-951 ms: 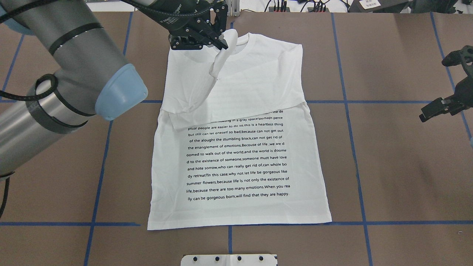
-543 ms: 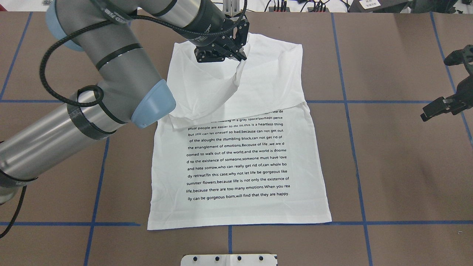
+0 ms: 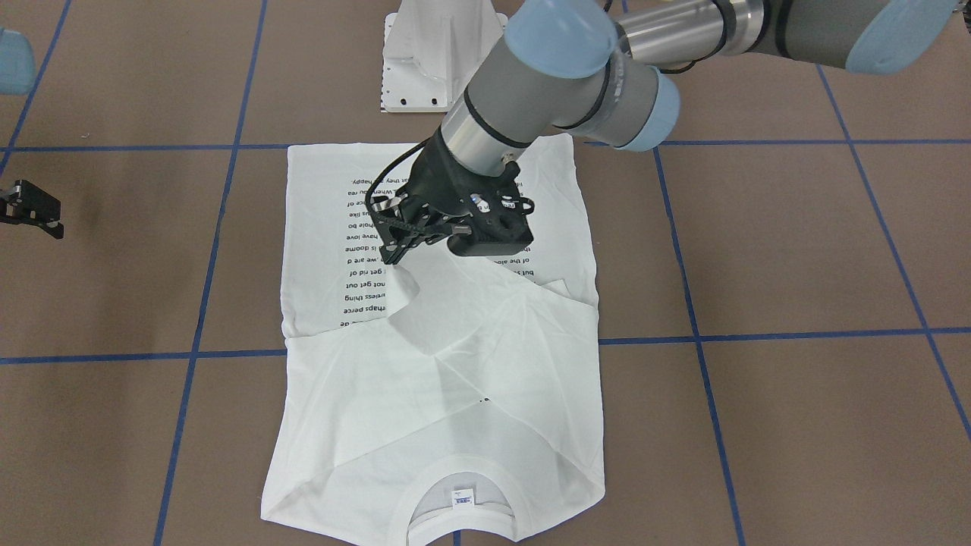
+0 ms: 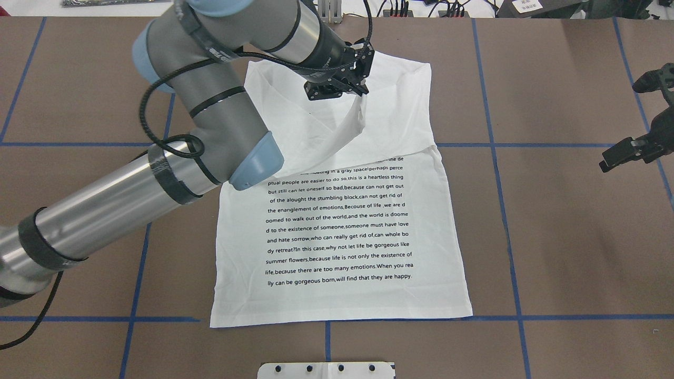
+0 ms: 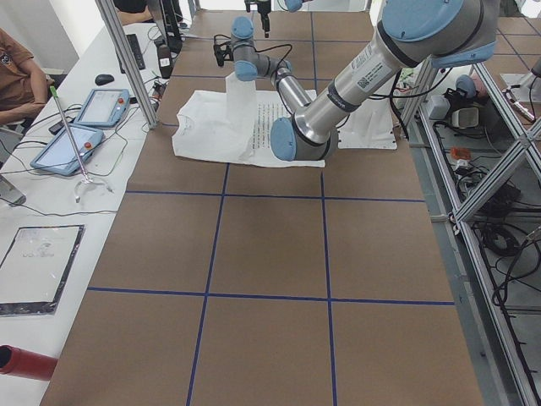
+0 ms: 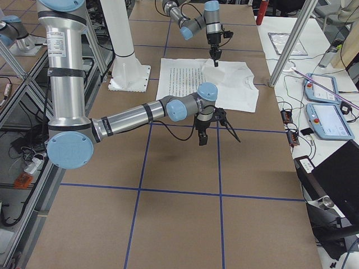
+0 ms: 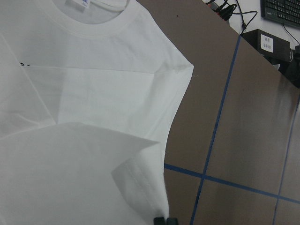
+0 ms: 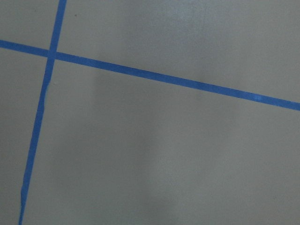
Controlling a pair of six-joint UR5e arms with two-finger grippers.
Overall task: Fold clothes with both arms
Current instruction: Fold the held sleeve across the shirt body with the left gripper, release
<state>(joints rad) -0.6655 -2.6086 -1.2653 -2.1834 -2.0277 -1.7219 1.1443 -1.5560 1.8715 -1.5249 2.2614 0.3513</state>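
Note:
The white T-shirt (image 4: 337, 237) lies flat on the brown table with its black text facing up. Its ribbed collar (image 3: 463, 485) and neck label sit at the end far from the robot. My left gripper (image 4: 363, 92) hovers over the upper chest, shut on a sleeve cuff (image 3: 402, 292) and holding it lifted, so a fold of fabric is drawn across the shirt. The left wrist view has that cuff (image 7: 140, 187) hanging just before the fingertips (image 7: 159, 220). Well off to the shirt's side, my right gripper (image 4: 626, 152) hangs open and empty above bare table.
Blue tape lines (image 8: 154, 75) grid the table. The white pedestal base (image 3: 440, 61) stands just past the shirt's hem. A side bench carries tablets (image 5: 76, 144), and a person (image 5: 17, 68) sits there. A red cylinder (image 5: 25, 362) lies at that bench's near end.
My left gripper has carried the sleeve rightward and a little toward the robot across the shirt, and the arm now covers the collar in the overhead view. The right arm has not moved.

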